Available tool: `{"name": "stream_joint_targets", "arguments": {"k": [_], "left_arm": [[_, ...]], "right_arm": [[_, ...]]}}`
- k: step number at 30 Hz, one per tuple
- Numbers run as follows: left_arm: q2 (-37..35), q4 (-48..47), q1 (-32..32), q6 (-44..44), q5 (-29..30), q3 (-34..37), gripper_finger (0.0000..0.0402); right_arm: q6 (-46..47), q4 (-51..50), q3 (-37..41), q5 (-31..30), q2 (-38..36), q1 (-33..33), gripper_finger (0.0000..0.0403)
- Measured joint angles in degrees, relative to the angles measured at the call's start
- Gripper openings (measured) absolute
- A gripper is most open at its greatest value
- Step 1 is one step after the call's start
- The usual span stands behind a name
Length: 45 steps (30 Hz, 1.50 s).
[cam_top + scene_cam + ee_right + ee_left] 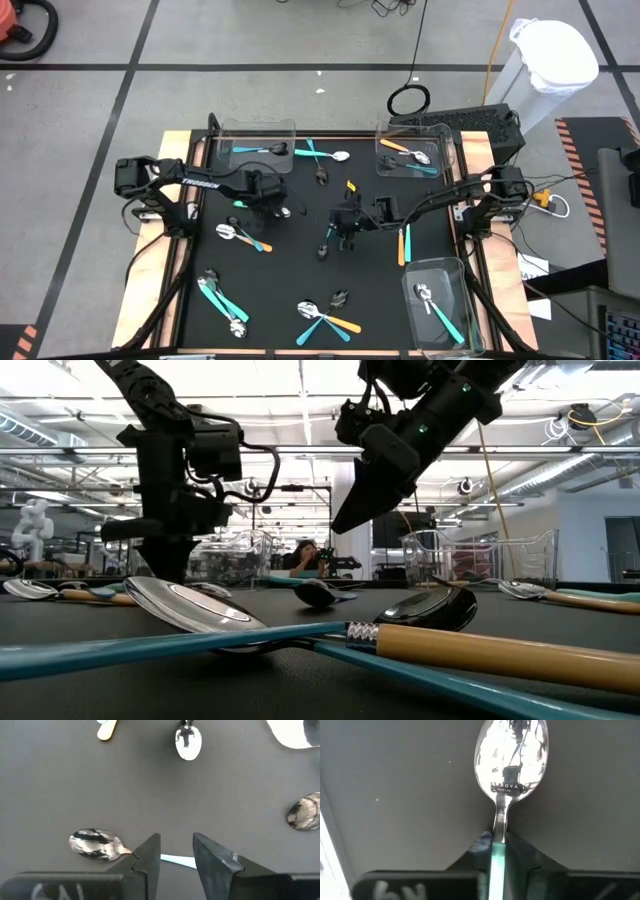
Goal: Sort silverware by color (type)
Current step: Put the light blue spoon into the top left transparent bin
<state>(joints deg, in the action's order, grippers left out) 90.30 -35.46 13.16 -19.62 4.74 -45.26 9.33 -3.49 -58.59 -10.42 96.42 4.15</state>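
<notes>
In the left wrist view, my left gripper is shut on a spoon with a silver head and a teal handle. From above, this gripper is left of the table's centre. My right gripper is open and hovers over a dark-headed spoon that lies flat on the black table. Its fingers stand on either side of the spoon's light-blue handle without touching it. In the high view the right gripper is at mid-table, and in the low view it hangs clear above the surface. My left gripper pinches the spoon's teal handle between its two fingers, right behind the silver neck. The fingers come from above, pointing down. The head sticks out past the fingertips over the black table. I cannot tell whether the spoon is lifted or rests on the table.
Clear bins stand at the far left, far right and near right, each holding spoons. More spoons lie scattered: at the far middle, left of centre, near left, near middle, and an orange handle on the right.
</notes>
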Motion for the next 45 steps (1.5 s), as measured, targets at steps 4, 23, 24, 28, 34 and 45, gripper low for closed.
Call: {"name": "stream_joint_targets", "arguments": {"k": [4, 23, 24, 28, 34, 45], "left_arm": [[0.1, -0.5, 0.1, 6.3, 0.2, -1.5, 0.0023], [-6.6, -13.5, 9.4, -4.5, 18.5, -23.0, 0.0028], [-6.6, -13.1, 10.6, -6.5, 18.9, -23.1, 0.0028], [-5.7, -8.5, 15.9, -10.8, 18.8, -22.2, 0.0029], [-1.5, -6.3, 22.7, -11.2, 16.5, -21.0, 0.0029], [6.9, -2.6, 27.0, -14.1, 16.5, -21.0, 0.0038]], "right_arm": [[1.2, 0.2, 0.0, -3.2, 0.0, 1.1, 0.0109], [0.6, -3.0, 0.0, -10.8, -4.3, 2.4, 0.0109], [0.7, -3.0, 0.0, -10.8, -4.2, 2.4, 0.0109], [1.8, -3.0, 0.0, -10.8, -4.0, 2.4, 0.0109], [3.6, -5.4, 0.0, -10.9, -4.0, 3.4, 0.0109], [8.0, -9.0, 0.0, -15.5, -4.0, 6.1, 0.0109]]}}
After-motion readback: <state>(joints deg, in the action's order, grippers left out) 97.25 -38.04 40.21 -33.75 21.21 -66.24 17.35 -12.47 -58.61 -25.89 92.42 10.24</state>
